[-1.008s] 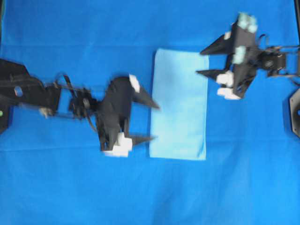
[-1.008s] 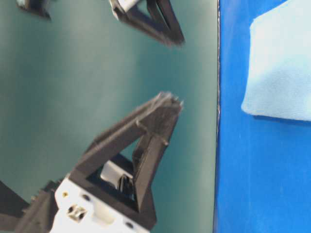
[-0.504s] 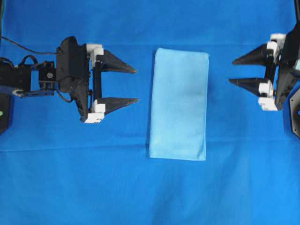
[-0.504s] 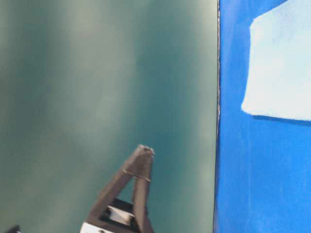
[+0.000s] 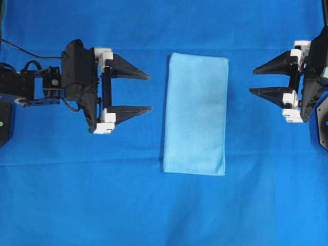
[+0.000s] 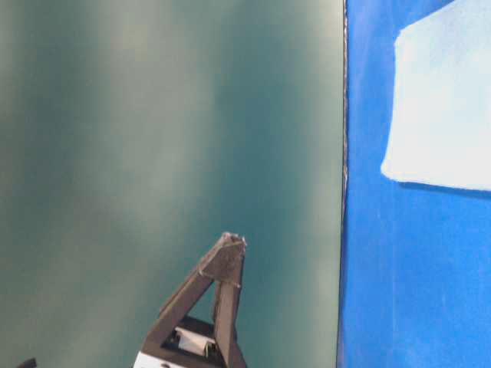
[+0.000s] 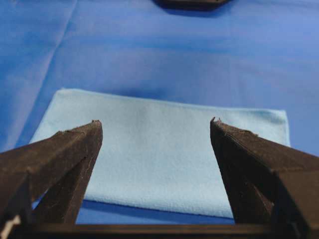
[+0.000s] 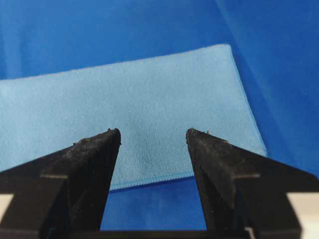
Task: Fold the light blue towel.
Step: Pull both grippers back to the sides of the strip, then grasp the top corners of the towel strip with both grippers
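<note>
— Where's the light blue towel (image 5: 196, 114)?

— Middle of the overhead frame, flat on the deep blue cloth (image 5: 154, 210) that covers the counter. It lies as a tall narrow rectangle, edges squared up, nothing on top of it.

— And the arms?

— One each side of it, both clear of it. The left pincer (image 5: 145, 93) sits at centre left, tips aimed at the towel's left edge, near but not touching. The right pincer (image 5: 254, 81) is at the right edge of the frame, tips aimed at the towel's right edge, also apart from it.

— Gripping anything?

— No. Both spread wide, nothing between the jaws. Each wrist view shows the towel through the gap of its own pincer.

— The table-level view?

— Mostly a dull green wall (image 6: 169, 138), with one dark finger (image 6: 219, 280) at the bottom and a towel corner at the upper right.
</note>
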### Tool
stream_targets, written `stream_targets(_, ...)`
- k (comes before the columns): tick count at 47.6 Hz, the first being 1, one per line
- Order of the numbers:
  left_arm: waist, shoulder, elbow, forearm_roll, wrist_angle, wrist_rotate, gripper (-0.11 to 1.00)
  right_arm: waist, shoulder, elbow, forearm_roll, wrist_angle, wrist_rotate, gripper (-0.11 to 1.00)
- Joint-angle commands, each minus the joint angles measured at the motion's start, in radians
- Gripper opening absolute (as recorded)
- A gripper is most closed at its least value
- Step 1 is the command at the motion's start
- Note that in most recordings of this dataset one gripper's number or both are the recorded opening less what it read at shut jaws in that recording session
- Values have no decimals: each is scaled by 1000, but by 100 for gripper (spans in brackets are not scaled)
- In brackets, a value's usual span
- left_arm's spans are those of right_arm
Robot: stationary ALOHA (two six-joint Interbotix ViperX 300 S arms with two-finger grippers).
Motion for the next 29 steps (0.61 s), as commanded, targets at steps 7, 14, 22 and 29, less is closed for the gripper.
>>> stream_targets(7,52,66,-103,2,15,8,83,-89,114,-71,-2,32,-2,60)
stream_targets(14,124,167,-172,2,46,8,83,-169,247,-106,-14,35,-8,60)
stream_targets(22,183,290,-236,2,52,6,83,-215,422,-183,-52,44,-14,60)
stream_targets(29,227,380,-278,2,52,6,83,-242,554,-245,-87,44,-14,60)
